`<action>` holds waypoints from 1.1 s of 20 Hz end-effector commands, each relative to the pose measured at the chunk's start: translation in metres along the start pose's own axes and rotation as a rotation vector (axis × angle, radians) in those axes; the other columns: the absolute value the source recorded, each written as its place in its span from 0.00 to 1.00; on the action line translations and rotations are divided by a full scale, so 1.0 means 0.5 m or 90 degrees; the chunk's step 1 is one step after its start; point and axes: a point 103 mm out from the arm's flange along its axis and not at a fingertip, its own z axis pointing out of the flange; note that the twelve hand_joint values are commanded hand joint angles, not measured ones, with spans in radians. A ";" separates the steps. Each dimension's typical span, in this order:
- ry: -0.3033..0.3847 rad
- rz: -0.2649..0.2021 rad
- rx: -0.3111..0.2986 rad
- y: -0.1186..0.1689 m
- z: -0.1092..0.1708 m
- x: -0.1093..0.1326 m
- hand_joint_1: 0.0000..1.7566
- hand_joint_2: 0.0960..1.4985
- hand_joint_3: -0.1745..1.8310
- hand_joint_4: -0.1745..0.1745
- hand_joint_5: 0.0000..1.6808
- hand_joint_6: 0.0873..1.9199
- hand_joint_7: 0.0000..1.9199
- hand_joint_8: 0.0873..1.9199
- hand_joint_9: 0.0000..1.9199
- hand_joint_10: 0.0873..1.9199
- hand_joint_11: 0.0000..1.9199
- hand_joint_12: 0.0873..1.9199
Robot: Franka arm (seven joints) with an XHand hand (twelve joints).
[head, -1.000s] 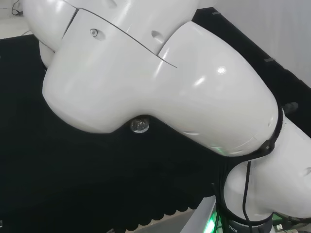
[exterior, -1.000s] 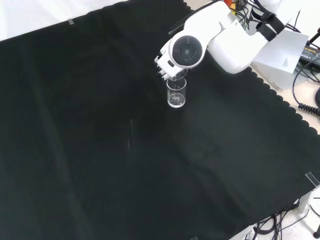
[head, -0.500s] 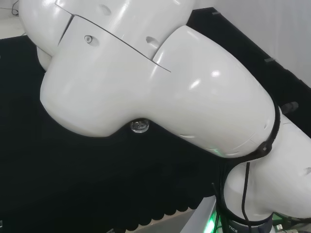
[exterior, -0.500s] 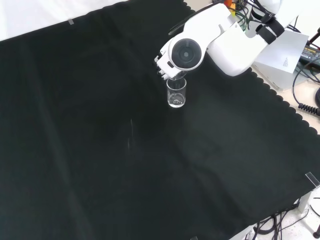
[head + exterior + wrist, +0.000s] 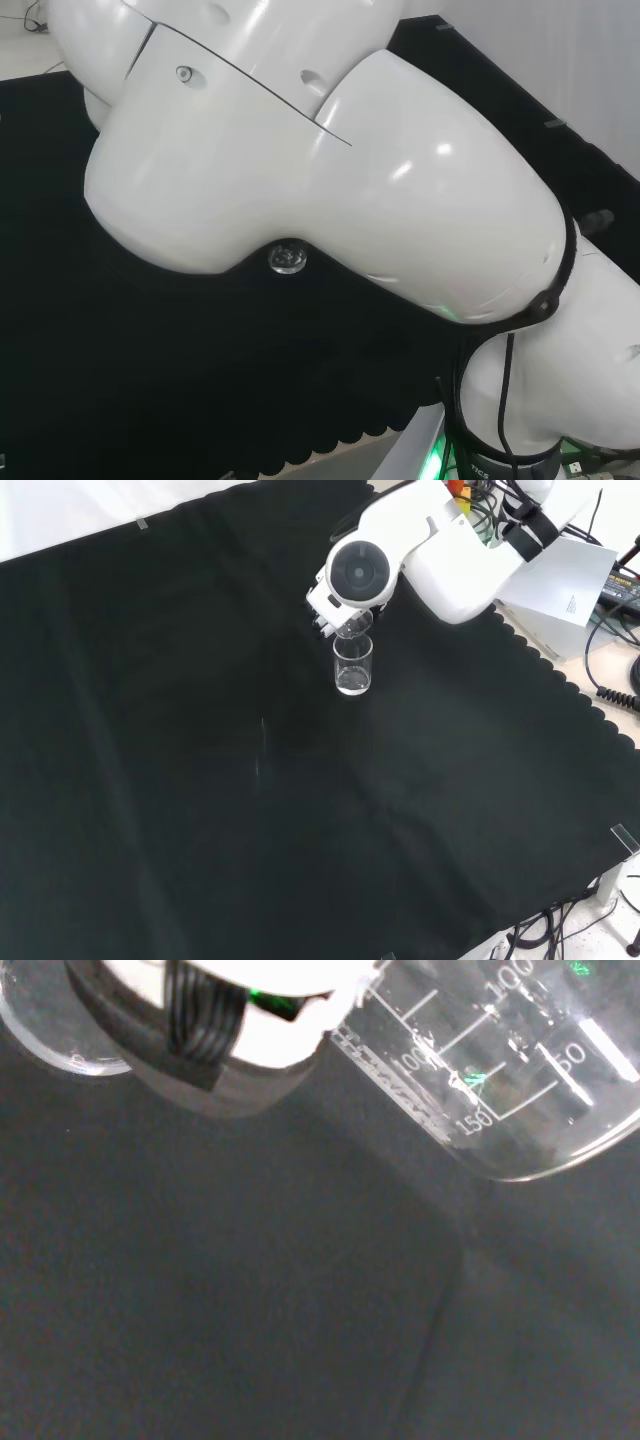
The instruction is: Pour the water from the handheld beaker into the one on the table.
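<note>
In the front view, the hand (image 5: 324, 608) is holding a tipped beaker (image 5: 352, 627) right over the standing beaker (image 5: 353, 666) on the black cloth (image 5: 200, 780). Its fingers are curling around the tipped glass.

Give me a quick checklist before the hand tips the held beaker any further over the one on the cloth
1. Receiving beaker upright on the black cloth: ok, it stands straight in the front view.
2. Held beaker tilted for pouring: ok, the wrist view shows it lying at a slant.
3. Held beaker's lip over the receiving beaker's mouth: cannot tell; the front view shows it right above, but the arm's link covers most of it.
4. Hand holding the beaker: ok, the wrist view shows the beaker held at the fingers.
5. Water left in the held beaker: cannot tell.
6. No spill on the cloth around the receiving beaker: ok, none visible.
</note>
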 end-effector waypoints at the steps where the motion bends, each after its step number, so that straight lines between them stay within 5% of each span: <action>1: 0.098 -0.017 -0.044 -0.007 0.013 -0.021 0.88 0.64 0.00 0.00 0.80 0.10 0.72 0.21 0.85 0.00 0.62 0.33; 15: 0.312 -0.091 -0.082 0.000 0.039 -0.084 0.88 0.64 0.00 0.00 0.80 0.11 0.72 0.21 0.85 0.00 0.62 0.32; 22: 0.400 -0.094 -0.131 0.016 0.046 -0.117 0.88 0.64 0.00 0.00 0.80 0.11 0.72 0.21 0.85 0.00 0.62 0.32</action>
